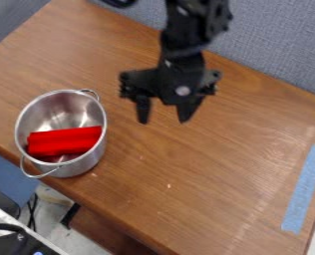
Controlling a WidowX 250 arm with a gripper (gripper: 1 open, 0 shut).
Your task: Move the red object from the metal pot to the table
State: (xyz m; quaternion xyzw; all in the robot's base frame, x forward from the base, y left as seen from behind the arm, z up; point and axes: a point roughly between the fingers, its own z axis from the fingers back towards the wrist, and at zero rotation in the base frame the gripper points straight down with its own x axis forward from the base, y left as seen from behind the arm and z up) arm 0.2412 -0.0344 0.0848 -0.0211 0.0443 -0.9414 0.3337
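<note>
The red object (pixel 62 141) lies inside the metal pot (pixel 57 112) at the left of the brown table (pixel 240 169). It is a rounded red block spanning most of the pot's inside. My gripper (pixel 167 114) hangs over the bare tabletop to the right of the pot, pointing down. Its two dark fingers (pixel 147 112) stand spread apart, open, with nothing between them. The gripper is clear of the pot and of the red object.
A strip of light blue tape (pixel 304 189) runs along the table near its right edge. A grey wall (pixel 280 40) stands behind the table. The table's front edge (pixel 107 224) drops off below the pot, with cables and dark gear underneath.
</note>
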